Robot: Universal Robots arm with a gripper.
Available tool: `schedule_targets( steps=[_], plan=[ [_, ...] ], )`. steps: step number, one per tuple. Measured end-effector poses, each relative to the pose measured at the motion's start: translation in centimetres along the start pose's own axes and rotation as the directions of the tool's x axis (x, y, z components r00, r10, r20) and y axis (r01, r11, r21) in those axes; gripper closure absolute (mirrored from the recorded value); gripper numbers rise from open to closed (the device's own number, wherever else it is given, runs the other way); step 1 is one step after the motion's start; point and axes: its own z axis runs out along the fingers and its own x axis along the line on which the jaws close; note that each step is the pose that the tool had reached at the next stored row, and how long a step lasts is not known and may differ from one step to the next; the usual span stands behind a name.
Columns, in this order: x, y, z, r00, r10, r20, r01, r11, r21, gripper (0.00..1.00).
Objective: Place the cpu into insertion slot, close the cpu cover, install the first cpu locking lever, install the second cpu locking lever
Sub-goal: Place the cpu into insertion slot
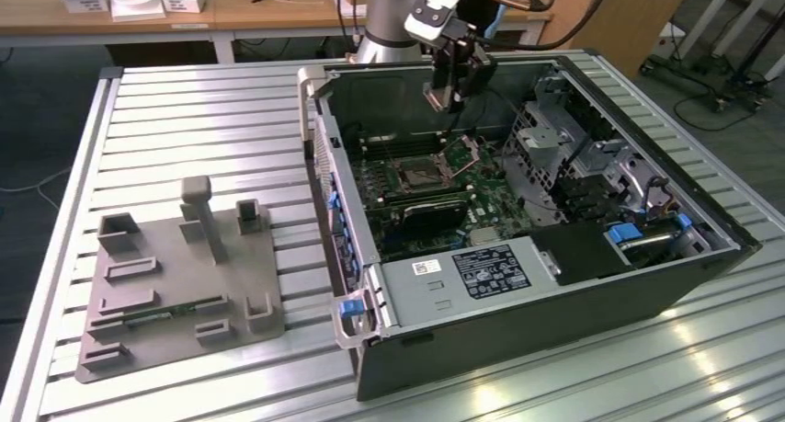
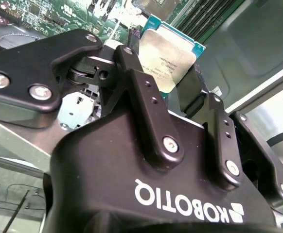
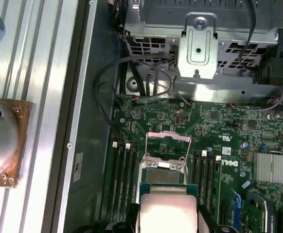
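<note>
Ribbed metal desk (image 1: 184, 109) carries an open computer case (image 1: 687, 275), and inside it lies the green motherboard (image 1: 497, 206). We take the insertion slot (image 1: 420, 176) as our marker. It sits on that board and looks empty to us. The cpu cover (image 1: 466, 151) stands raised along one edge of the slot. The claw (image 1: 444, 98) hangs above the slot, closed on the cpu (image 2: 168, 53), with its fingers (image 2: 132, 58) pinching two opposite edges of the chip.

We judge the main danger to be a crooked landing. If the chip meets the slot turned or tilted, it may sit on the rim or press on the contacts and bend them. The raised cover is just beside the slot, so a descent that drifts toward it could knock the chip or the claw against the frame. The grip is on thin edges only, and a bump of that kind could twist the chip between the fingers. Letting go above the slot, not on it, would drop the chip askew.
</note>
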Motion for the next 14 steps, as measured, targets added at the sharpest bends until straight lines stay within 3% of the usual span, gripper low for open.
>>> schedule_targets(
  steps=[14],
  plan=[
    [-0.34, -0.05, 0.28, 1.0000, 0.007, 0.0000, -0.007, 1.0000, 0.0061, 0.46]
  ],
)
